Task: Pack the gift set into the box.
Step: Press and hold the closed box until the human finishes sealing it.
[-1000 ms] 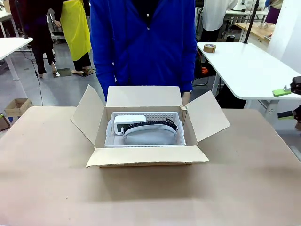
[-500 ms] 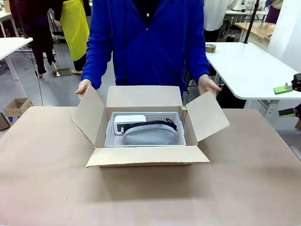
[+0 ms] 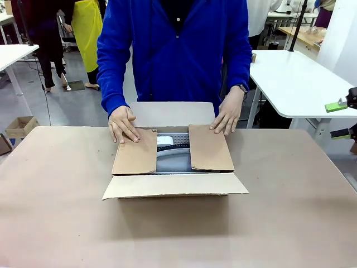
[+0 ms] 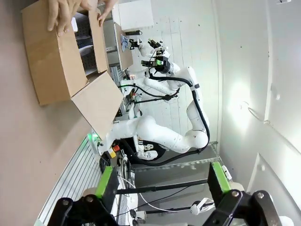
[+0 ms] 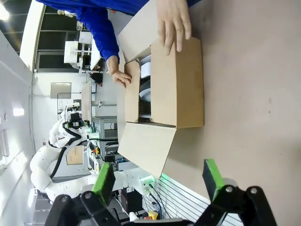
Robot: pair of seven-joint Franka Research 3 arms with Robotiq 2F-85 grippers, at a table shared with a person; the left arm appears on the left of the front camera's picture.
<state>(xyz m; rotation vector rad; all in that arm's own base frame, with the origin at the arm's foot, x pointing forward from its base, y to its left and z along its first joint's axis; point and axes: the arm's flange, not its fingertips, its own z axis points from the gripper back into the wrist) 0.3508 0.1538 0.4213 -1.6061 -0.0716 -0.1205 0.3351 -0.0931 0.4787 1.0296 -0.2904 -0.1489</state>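
The box (image 3: 174,167) sits mid-table in the front view. A person in a blue top presses both side flaps flat with the left hand (image 3: 124,124) and the right hand (image 3: 226,116). In the gap between the flaps I see part of the gift set: the white perforated tray (image 3: 178,137), the white block (image 3: 163,141) and the pale item with its black band (image 3: 174,159). The near flap (image 3: 175,185) lies open toward me. My right gripper (image 3: 336,120) hangs open at the right edge, far from the box (image 5: 176,84). My left gripper (image 4: 161,179) is open and holds nothing, with the box (image 4: 56,52) far off.
A white table (image 3: 295,78) stands at the back right and another white table (image 3: 14,53) at the far left. A small brown carton (image 3: 19,125) sits on the floor to the left. Bare brown tabletop (image 3: 178,234) surrounds the box.
The person has folded the two side flaps down from standing open and now holds them flat, covering most of the gift set. My right gripper has stayed in place.
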